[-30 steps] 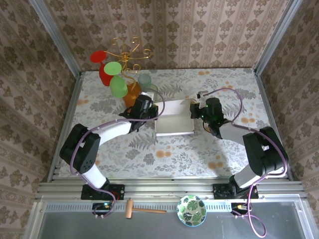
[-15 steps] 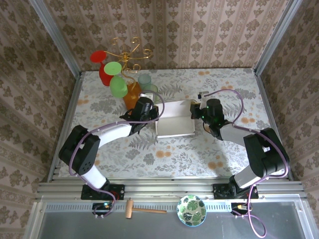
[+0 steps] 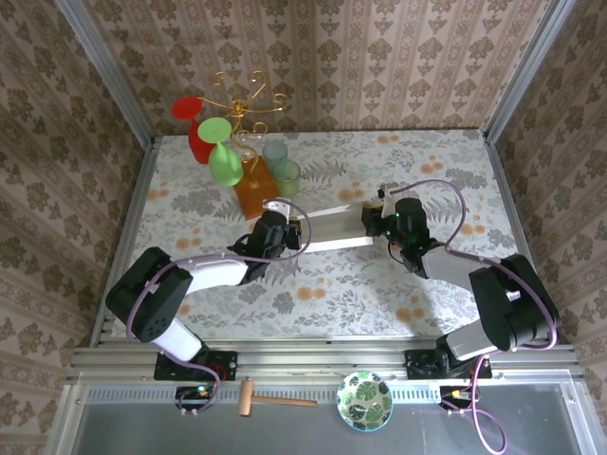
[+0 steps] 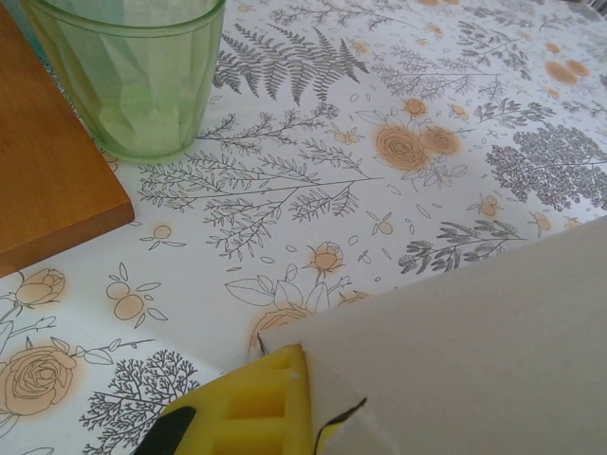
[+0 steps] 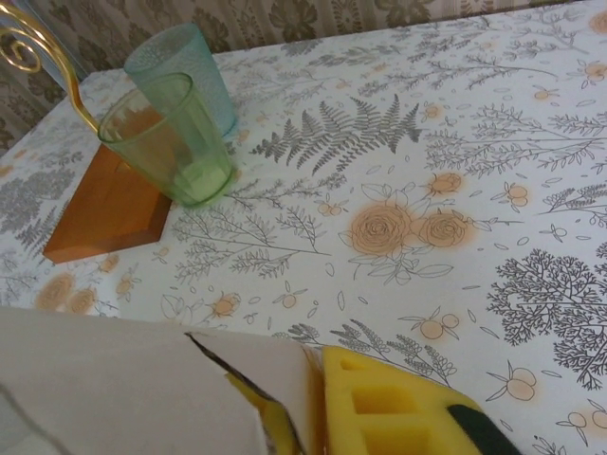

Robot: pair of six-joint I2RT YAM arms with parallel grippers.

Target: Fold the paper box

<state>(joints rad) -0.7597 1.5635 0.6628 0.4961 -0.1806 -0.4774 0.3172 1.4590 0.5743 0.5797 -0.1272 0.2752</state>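
Floral desk [image 3: 379, 284]: box [image 3: 332, 230] held mid-desk between left tool [image 3: 296, 235] and right tool [image 3: 370, 223], left clamped on one end, right letting go. Move both ends together, level, so you crease without tearing.

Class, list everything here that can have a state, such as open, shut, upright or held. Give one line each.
Paper box, held at left end, tilted.
Left gripper, shut on paper box.
Right gripper, opening, letting go of paper box.
Green cup, upright, empty.
Teal cup, upright.
Goblets, hung upside down.
Mallet, lying flat.
Bowl, upright, empty.
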